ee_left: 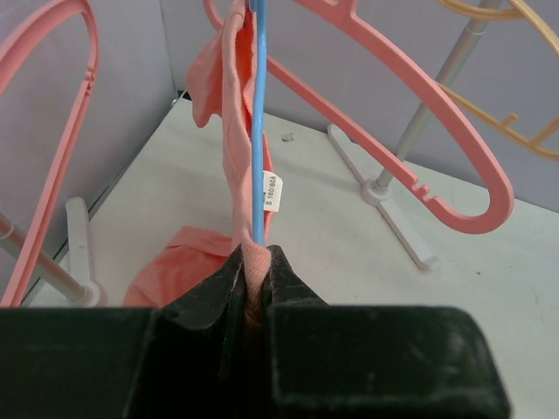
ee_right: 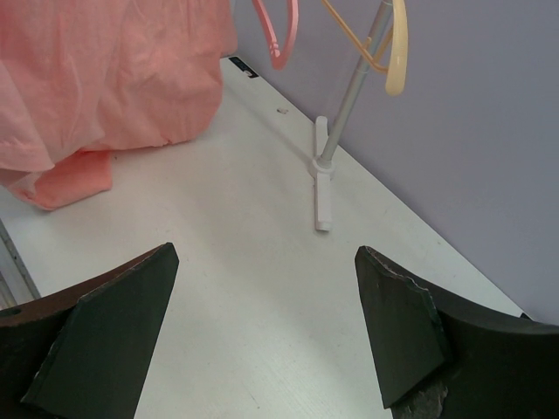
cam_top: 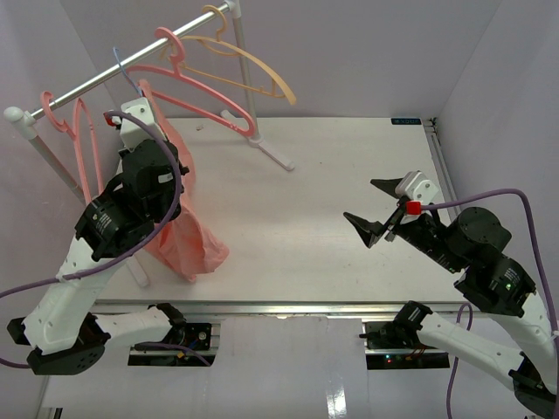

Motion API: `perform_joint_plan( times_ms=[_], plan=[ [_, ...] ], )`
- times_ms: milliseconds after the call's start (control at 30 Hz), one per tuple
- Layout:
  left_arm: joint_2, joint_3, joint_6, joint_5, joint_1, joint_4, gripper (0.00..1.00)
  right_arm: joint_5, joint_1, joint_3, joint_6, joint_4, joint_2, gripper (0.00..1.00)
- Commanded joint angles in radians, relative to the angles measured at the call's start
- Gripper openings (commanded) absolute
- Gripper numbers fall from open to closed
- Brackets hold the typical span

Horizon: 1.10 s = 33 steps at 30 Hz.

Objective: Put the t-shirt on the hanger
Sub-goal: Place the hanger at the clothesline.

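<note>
The salmon-pink t-shirt (cam_top: 182,229) hangs at the left from under the clothes rail, its lower end bunched on the table. In the left wrist view the t-shirt (ee_left: 234,131) drapes along the thin light-blue wire hanger (ee_left: 257,131), a white label beside it. The hanger's hook (cam_top: 119,61) sits on the rail. My left gripper (ee_left: 253,255) is shut on a fold of the t-shirt right at the blue wire; from above, the left gripper (cam_top: 120,120) is just below the rail. My right gripper (cam_top: 377,209) is open and empty over the table's right side, the t-shirt (ee_right: 113,78) far ahead of it.
A silver rail (cam_top: 131,65) on white stands carries thick pink hangers (cam_top: 205,92) and a pale orange hanger (cam_top: 253,65). Another pink hanger (cam_top: 83,148) hangs at the far left. A white stand foot (ee_right: 323,188) lies on the table toward the back wall.
</note>
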Motion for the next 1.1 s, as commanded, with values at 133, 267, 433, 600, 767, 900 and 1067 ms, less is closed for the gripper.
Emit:
perform_joint_plan(
  times_ms=[133, 267, 433, 600, 767, 900, 1067],
  plan=[
    [0.033, 0.066, 0.323, -0.156, 0.0, 0.275, 0.0, -0.008, 0.005, 0.011, 0.007, 0.037, 0.005, 0.89],
    [0.05, 0.053, 0.335, -0.174, 0.0, 0.306, 0.0, -0.004, 0.005, -0.001, 0.008, 0.041, 0.004, 0.89],
    [0.055, 0.052, 0.229, -0.135, 0.005, 0.274, 0.0, -0.007, 0.004, -0.003, 0.012, 0.043, 0.006, 0.89],
    [0.085, 0.079, 0.018, -0.033, 0.028, 0.062, 0.0, -0.007, 0.004, -0.006, 0.014, 0.045, -0.009, 0.89],
    [0.057, -0.036, -0.061, 0.146, 0.205, 0.075, 0.0, -0.01, 0.004, -0.016, 0.015, 0.053, -0.021, 0.89],
    [0.07, -0.063, -0.065, 0.259, 0.359, 0.082, 0.0, -0.006, 0.004, -0.015, 0.011, 0.052, -0.022, 0.89],
    [0.047, -0.112, -0.009, 0.246, 0.384, 0.178, 0.0, -0.008, 0.004, -0.034, 0.005, 0.063, -0.037, 0.89]
  ],
)
